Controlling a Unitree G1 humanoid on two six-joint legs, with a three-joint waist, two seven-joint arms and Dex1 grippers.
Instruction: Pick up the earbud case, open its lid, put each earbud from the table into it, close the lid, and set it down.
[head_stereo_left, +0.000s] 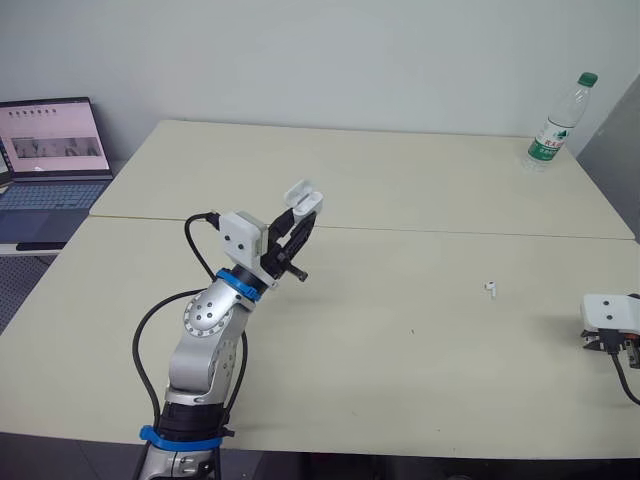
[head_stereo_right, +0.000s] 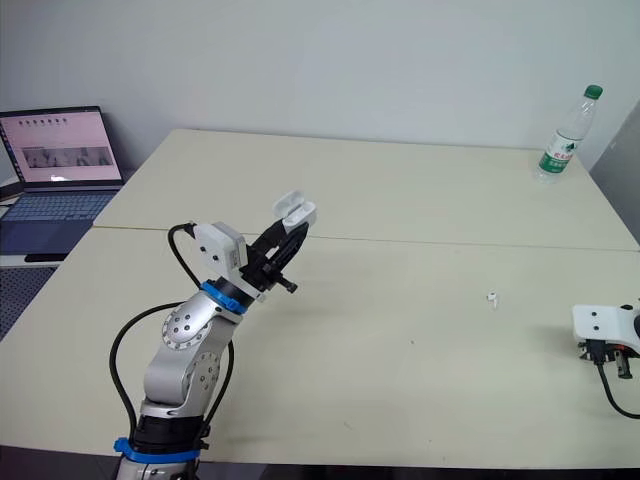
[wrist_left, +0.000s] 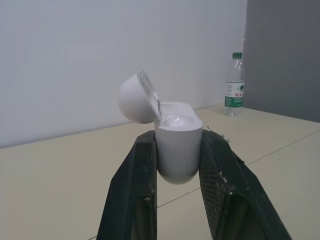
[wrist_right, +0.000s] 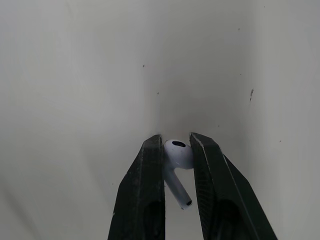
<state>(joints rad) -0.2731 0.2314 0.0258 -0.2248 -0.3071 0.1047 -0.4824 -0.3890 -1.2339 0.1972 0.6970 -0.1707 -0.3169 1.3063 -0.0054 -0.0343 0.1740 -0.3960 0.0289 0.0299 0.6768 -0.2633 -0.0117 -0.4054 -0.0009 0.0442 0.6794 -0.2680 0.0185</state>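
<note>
My left gripper (head_stereo_left: 298, 222) is raised above the left half of the table and is shut on the white earbud case (wrist_left: 176, 150). The case stands upright between the fingers, with its lid (wrist_left: 136, 97) swung open. Inside the case I cannot tell what lies there. My right gripper (wrist_right: 176, 142) is at the table's right edge, close over the surface, shut on a white earbud (wrist_right: 177, 155) whose stem points back toward the wrist. A second white earbud (head_stereo_left: 491, 288) lies loose on the table, right of centre.
A plastic water bottle (head_stereo_left: 556, 125) with a green cap stands at the far right corner. An open laptop (head_stereo_left: 50, 165) sits on a lower surface to the left. A seam (head_stereo_left: 450, 232) runs across between the two tabletops.
</note>
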